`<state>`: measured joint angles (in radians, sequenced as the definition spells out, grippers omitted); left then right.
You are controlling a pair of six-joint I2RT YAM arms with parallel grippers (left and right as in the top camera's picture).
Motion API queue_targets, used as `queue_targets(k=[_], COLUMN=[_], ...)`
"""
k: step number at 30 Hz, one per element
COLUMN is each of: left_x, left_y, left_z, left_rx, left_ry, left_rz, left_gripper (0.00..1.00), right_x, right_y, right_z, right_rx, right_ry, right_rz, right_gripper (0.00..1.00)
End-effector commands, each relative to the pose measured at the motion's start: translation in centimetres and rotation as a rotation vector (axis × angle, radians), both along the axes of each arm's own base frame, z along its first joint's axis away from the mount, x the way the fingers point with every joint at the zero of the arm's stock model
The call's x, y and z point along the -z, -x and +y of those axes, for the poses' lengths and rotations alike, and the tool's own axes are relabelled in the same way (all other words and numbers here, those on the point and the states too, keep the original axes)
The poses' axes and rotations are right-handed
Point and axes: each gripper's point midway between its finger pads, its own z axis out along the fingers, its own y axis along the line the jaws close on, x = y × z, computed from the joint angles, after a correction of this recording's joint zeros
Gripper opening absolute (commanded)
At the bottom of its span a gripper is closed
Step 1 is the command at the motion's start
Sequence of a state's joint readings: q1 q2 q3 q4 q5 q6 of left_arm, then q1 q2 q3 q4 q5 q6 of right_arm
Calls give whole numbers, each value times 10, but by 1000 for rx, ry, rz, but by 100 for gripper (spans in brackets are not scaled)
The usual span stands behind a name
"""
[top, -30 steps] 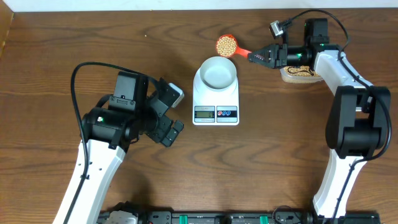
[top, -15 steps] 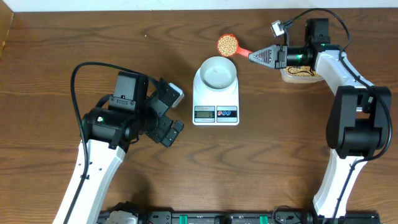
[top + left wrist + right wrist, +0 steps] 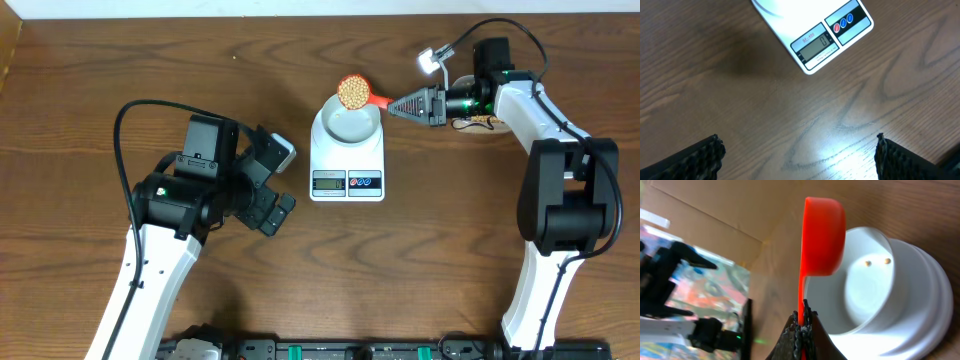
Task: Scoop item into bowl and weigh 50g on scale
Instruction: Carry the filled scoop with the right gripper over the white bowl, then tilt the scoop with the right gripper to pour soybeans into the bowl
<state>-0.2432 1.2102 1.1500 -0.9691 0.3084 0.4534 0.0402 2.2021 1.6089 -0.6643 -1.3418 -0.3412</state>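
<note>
Right fingers clamp scoop, now shifted over bowl; left fingers spread, unmoved.

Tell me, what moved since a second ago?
The right jaws, shut on the handle the whole time, carried the red scoop full of beans toward the bowl. The scoop now hangs over the bowl's far rim. The scale, the bowl and the open left jaws stayed put.
</note>
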Motion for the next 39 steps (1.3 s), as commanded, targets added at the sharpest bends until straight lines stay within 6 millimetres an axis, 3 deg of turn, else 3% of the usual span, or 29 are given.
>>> queue_targets(k=[1, 13, 27, 39], left_x=[1, 1, 1, 1], left_y=[0, 0, 0, 0], left_z=[0, 0, 0, 0], left_rx=[14, 14, 14, 14], left_ry=[-10, -10, -10, -10], left_rz=[-2, -2, -2, -2], left_gripper=[98, 98, 98, 98], right_x=[7, 7, 14, 6], right_y=[2, 1, -10, -10], right_z=[2, 2, 3, 6], right_rx=[-32, -67, -64, -78], right_ry=[37, 44, 183, 222], right_rz=[-126, -273, -399, -470], right_gripper=[1, 1, 1, 1])
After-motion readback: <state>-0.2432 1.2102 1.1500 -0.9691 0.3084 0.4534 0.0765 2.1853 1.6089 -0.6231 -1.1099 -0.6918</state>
